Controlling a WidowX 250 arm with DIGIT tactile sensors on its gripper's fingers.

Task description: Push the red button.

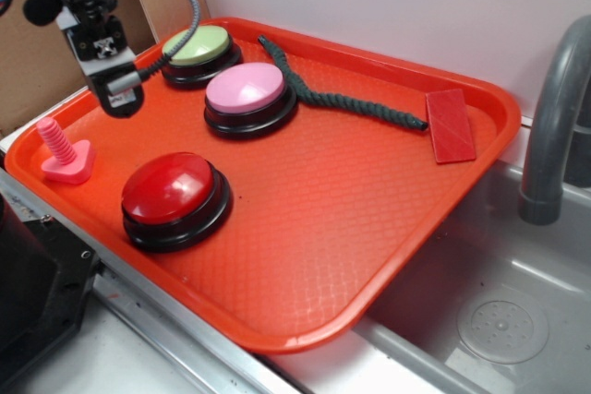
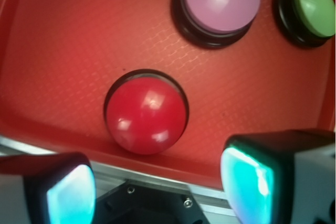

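Observation:
The red button [image 1: 172, 193], a glossy red dome on a black round base, sits at the front left of the orange tray [image 1: 332, 228]. It also shows in the wrist view [image 2: 145, 114], near the tray's front rim. My gripper [image 1: 120, 91] hangs in the air above the tray's back left part, well above and behind the red button. In the wrist view my gripper [image 2: 157, 192] is open and empty, its fingers [image 2: 71, 192] wide apart with nothing between them.
A pink-domed button [image 1: 247, 94] and a green-domed button [image 1: 199, 51] stand at the tray's back. A dark rope [image 1: 351, 99] and a flat red block [image 1: 451, 125] lie at the back right. A pink screw toy [image 1: 65, 154] stands at the left edge. A sink and grey faucet [image 1: 554, 117] lie right.

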